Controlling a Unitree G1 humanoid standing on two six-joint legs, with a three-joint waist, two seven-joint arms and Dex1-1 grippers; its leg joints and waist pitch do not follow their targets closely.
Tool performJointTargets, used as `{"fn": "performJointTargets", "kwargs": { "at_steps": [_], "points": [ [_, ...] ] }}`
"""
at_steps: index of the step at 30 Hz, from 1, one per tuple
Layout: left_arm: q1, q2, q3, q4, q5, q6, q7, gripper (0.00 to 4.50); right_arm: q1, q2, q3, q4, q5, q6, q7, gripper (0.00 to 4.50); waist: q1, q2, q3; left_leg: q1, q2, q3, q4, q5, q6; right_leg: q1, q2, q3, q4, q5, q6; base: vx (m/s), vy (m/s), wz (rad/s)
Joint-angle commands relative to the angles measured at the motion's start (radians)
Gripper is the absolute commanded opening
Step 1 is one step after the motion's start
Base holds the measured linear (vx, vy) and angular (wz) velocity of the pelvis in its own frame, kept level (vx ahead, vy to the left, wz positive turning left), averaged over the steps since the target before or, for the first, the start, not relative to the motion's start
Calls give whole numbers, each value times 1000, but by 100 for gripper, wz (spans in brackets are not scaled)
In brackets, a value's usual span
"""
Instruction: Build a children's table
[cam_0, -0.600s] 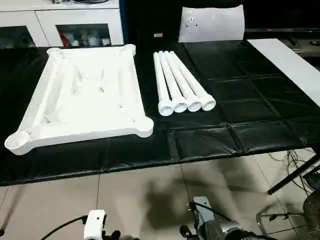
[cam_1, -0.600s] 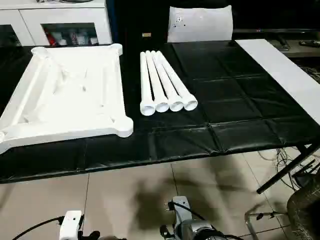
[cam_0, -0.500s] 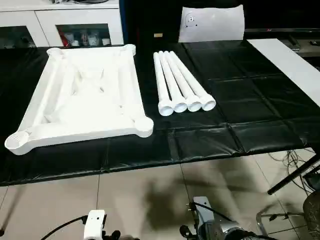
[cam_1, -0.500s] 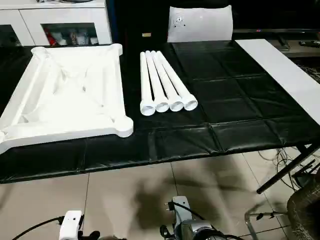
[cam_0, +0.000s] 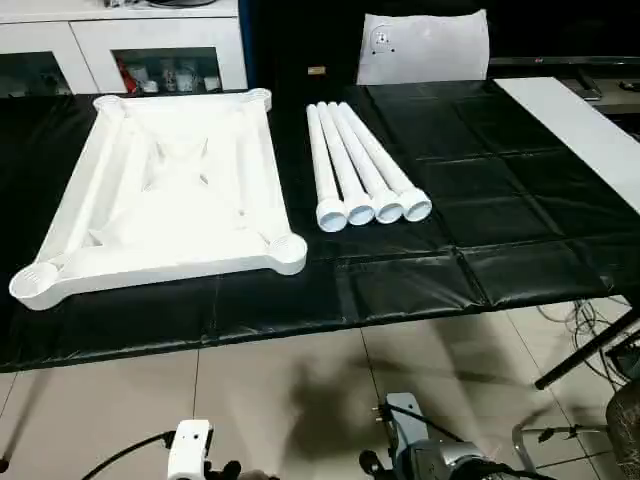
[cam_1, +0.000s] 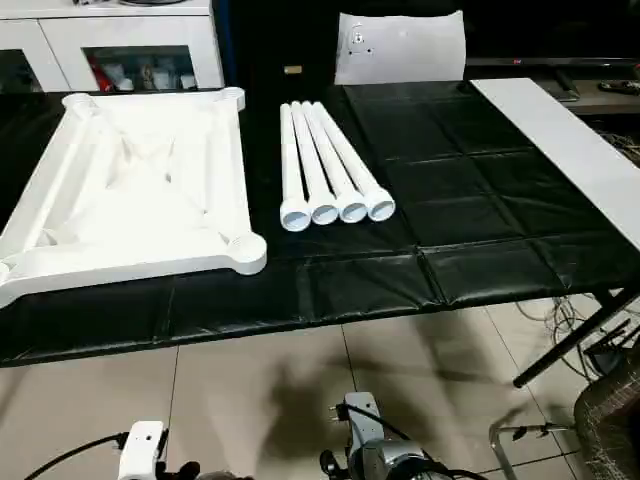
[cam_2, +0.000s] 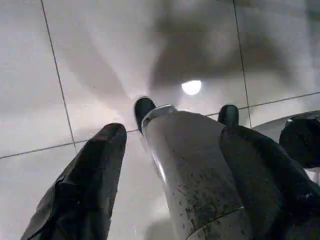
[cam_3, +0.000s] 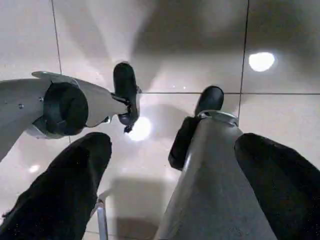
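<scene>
The white table top (cam_0: 170, 190) lies upside down on the black-covered work table (cam_0: 480, 200), left of centre. Its ribbed underside faces up, with round sockets at its corners, such as the near right one (cam_0: 288, 250). Four white tube legs (cam_0: 360, 165) lie side by side just to its right, their open ends toward me. Both arms hang low in front of the table's near edge. My left gripper (cam_2: 175, 135) and my right gripper (cam_3: 175, 142) point down at the tiled floor. Each is open and holds nothing, and the robot's own silver legs show beyond the fingers.
A flat white panel (cam_0: 425, 45) with a small round mark leans at the back. A long white strip (cam_0: 585, 125) lies along the table's right side. White cabinets (cam_0: 120, 40) stand behind on the left. A black table leg and cables (cam_0: 590, 350) are at the floor's right.
</scene>
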Motion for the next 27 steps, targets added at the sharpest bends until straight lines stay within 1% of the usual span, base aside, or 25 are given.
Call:
{"fn": "performJointTargets", "kwargs": {
  "at_steps": [1, 10, 20, 25, 27],
  "points": [
    [56, -18, -31, 57, 34, 30, -11, 335, -6, -1, -5, -1, -3, -1, 5, 450, 9, 1, -23, 29, 173, -100, -113, -434, -111, 0, -131, 89, -87, -150, -244, 0, 0, 0],
    [56, -18, -31, 57, 34, 30, -11, 335, -6, -1, -5, -1, -3, -1, 5, 450, 8, 1, -23, 29, 173, -99, -114, -433, -113, 0, -128, 88, -86, -142, -244, 0, 0, 0],
    [56, -18, -31, 57, 34, 30, -11, 335, -6, -1, -5, -1, -3, -1, 5, 450, 9, 1, -22, 28, 172, -100, -113, -428, -107, 1, -130, 88, -87, -147, -245, 0, 0, 0],
    [56, -18, -31, 57, 34, 30, -11, 335, -6, -1, -5, -1, -3, -1, 5, 450, 8, 1, -22, 29, 173, -99, -114, -436, -113, 0, -128, 88, -86, -149, -244, 0, 0, 0],
    [56, -18, -31, 57, 34, 30, -11, 335, -6, -1, -5, -1, -3, -1, 5, 450, 8, 1, -22, 30, 172, -100, -113, -440, -114, -1, -130, 89, -88, -155, -243, 0, 0, 0]
  ]
}}
